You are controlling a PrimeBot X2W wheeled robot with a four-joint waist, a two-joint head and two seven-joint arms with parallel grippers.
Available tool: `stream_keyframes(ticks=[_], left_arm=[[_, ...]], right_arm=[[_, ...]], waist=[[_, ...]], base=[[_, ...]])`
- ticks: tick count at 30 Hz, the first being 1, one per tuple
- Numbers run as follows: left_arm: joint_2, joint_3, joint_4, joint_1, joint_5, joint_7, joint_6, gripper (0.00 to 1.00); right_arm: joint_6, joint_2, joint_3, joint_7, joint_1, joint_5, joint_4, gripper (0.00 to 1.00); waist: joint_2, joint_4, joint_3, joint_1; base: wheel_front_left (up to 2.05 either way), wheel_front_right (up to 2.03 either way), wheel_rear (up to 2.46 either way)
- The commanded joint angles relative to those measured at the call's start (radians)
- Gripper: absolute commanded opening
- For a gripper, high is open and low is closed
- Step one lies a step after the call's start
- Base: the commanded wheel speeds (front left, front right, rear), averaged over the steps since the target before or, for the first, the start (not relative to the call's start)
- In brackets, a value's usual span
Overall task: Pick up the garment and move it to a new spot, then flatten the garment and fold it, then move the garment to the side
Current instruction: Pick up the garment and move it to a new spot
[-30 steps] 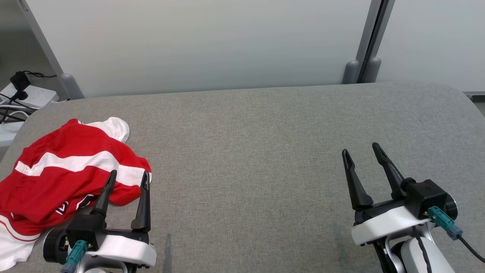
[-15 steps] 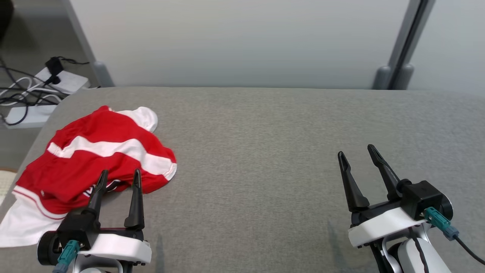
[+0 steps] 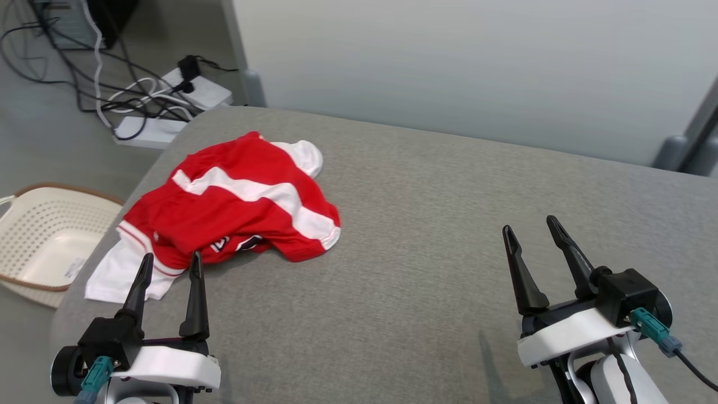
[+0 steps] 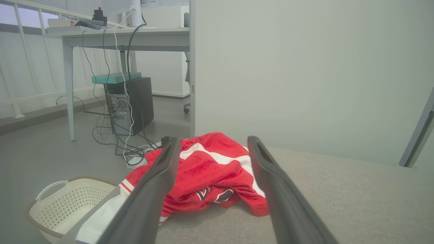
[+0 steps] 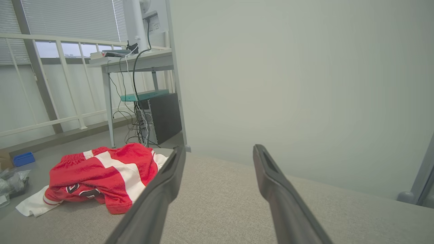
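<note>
One garment (image 3: 235,202): red with white bands and dark lettering, lying in a crumpled heap on the left part of the grey worktop (image 3: 426,235); its white end spreads flat toward the worktop's left edge.
Left hand (image 3: 171,256): fingers spread wide, holding nothing. It sits at the near left with its fingertips pointing at the garment's near side. In the head view one tip overlaps the white cloth; whether it touches cannot be told.
Right hand (image 3: 530,224): fingers spread wide, holding nothing, over bare worktop at the near right, well apart from the garment.
Basket (image 3: 39,230): cream, perforated and brown-rimmed, with a handle. It stands on the floor (image 3: 33,140) just beside the worktop's left edge, below the garment's white end. Inside, its pale bottom shows with a small label (image 3: 73,268) on it.
Blue tray (image 5: 23,158): small, on the floor by the railing (image 5: 67,84); its contents cannot be seen.
Power strips (image 3: 202,92): white, on the floor beyond the worktop's far left corner, with cables (image 3: 84,56) plugged in.
</note>
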Motion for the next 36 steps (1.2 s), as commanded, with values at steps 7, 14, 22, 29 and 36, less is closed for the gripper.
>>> stream_keyframes(ticks=[7,14,22,29,36], left_arm=[[0.012,0.034,-0.020,-0.032,-0.002,-0.009,0.001,1.00],[0.012,0.044,-0.019,-0.035,-0.011,-0.009,0.001,1.00],[0.012,0.048,-0.016,-0.055,-0.037,-0.009,0.006,1.00],[0.012,0.052,-0.008,-0.110,-0.050,-0.009,-0.010,1.00],[0.012,0.071,0.044,-0.221,-0.045,-0.009,-0.047,1.00]], right_arm=[[0.000,-0.005,0.016,-0.013,-0.003,0.005,-0.026,1.00],[0.000,-0.005,0.022,-0.013,-0.009,0.001,-0.026,1.00],[0.000,-0.005,0.021,-0.013,-0.027,-0.020,-0.025,1.00],[0.000,-0.005,0.007,-0.013,-0.058,-0.050,-0.031,1.00],[0.000,-0.005,0.003,-0.013,-0.108,-0.082,-0.041,1.00]], waist=[[-0.0001,0.096,0.003,0.0000],[-0.0001,0.106,0.021,0.0000],[-0.0001,0.074,0.071,0.0000],[-0.0001,0.041,0.159,0.0000],[-0.0001,-0.001,0.267,0.0000]], base=[[0.00,0.00,0.00],[0.00,0.00,0.00],[0.00,0.00,0.00],[0.00,0.00,0.00],[0.00,0.00,0.00]])
